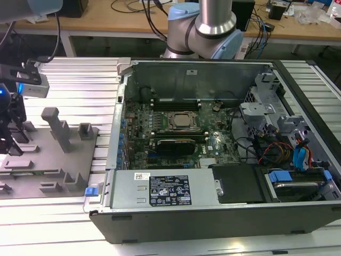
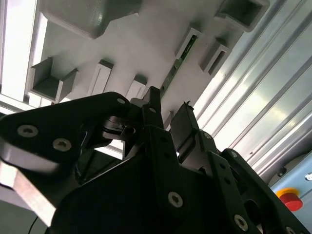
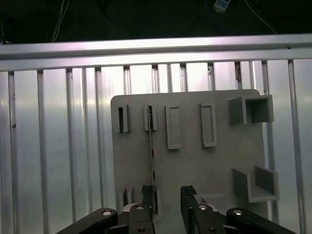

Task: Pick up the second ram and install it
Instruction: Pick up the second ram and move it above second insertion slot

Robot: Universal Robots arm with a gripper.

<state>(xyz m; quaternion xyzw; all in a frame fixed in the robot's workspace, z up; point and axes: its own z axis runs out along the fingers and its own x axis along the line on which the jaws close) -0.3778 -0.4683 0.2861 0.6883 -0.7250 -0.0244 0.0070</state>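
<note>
Second ram point(image 3: 152, 151): thin dark-green stick standing on edge in gray fixture point(image 3: 195, 165) slots; gripper point(image 3: 167, 191) hovering over it, fingers spread.

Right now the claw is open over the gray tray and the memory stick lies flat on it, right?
No. The memory stick stands on edge in slots of the gray tray, not flat; the first wrist view shows it. The claw is open over the tray.

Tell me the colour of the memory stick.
The memory stick is dark green, clearest in the second wrist view.
</note>
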